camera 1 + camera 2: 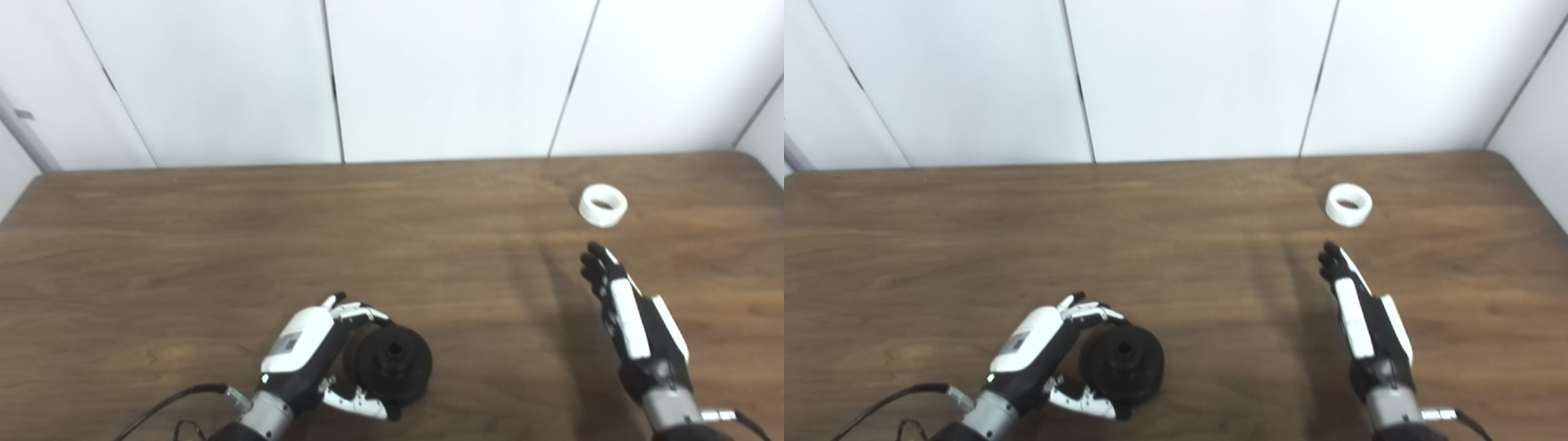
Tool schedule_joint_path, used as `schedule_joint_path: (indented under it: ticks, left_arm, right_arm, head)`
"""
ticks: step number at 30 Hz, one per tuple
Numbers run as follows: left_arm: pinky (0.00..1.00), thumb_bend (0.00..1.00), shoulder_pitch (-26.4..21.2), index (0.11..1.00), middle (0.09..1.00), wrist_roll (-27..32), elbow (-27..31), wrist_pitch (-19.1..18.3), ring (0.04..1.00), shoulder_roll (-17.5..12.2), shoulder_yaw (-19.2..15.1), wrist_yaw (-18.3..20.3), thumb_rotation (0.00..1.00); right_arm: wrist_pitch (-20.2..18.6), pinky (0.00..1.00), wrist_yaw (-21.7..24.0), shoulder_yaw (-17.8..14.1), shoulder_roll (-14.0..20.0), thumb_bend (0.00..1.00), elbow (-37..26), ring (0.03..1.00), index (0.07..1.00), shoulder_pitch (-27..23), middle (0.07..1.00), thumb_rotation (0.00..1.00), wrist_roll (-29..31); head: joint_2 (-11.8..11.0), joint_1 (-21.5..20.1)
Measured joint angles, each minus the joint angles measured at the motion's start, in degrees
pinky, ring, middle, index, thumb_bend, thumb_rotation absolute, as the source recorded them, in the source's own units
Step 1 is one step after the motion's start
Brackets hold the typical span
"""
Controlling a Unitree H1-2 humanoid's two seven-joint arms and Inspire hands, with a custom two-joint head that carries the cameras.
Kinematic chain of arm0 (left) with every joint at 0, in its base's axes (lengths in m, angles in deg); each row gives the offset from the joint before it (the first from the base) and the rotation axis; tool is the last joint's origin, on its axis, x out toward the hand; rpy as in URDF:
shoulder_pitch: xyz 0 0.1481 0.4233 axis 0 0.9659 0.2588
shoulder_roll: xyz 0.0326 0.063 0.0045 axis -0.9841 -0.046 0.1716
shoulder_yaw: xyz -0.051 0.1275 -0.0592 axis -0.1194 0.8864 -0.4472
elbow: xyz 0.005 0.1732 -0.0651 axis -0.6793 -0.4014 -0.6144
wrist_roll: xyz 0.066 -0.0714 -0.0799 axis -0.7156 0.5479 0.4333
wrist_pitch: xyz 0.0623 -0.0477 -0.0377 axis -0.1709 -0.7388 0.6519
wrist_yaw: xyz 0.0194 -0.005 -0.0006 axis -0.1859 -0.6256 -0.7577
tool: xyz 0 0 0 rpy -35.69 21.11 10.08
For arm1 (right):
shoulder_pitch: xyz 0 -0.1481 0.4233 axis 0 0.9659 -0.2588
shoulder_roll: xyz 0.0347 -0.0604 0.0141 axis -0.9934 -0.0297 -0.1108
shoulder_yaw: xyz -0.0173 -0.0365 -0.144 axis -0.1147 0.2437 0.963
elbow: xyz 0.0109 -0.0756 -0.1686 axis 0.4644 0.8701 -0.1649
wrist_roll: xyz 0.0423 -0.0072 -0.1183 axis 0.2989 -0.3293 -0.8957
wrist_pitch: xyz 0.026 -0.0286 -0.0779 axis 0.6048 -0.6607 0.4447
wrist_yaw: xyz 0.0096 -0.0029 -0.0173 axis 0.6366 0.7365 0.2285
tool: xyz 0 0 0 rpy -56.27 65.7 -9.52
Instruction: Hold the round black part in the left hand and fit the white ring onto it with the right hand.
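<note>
Bright, even light (soft shadows), slightly blurry.

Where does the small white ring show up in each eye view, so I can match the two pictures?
Left eye view: small white ring, upper right on the brown wooden table, beyond the open right hand.
Right eye view: ring, upper right, slightly nearer centre.
Shared landmark: the round black part.

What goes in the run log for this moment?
left hand: around black part, on table | right hand: open, short of white ring | ring: not fitted
</note>
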Motion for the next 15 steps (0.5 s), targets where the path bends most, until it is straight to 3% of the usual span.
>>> schedule_joint_path:
  ticks: [3, 15]
  left_arm:
    - [1.0, 0.52, 0.2, 0.483, 0.773, -1.2, -0.9, 1.6, 0.874, 0.0, 0.0, 0.0, 0.06]
    - [1.0, 0.52, 0.2, 0.483, 0.791, -0.7, -2.0, 1.9, 0.896, 0.4, -0.8, 0.7, 0.05]
  right_arm:
    - [-1.3, 1.0, -0.1, 0.0, 0.0, 0.58, -0.7, 0.952, 0.946, 0.0, 0.935, 1.0, 0.0]
    - [-2.2, 1.0, -0.6, 0.0, 0.0, 0.58, -1.0, 0.962, 0.94, -0.1, 0.933, 1.0, 0.3]
  head:
    - [0.7, -0.2]
    - [1.9, -0.1]
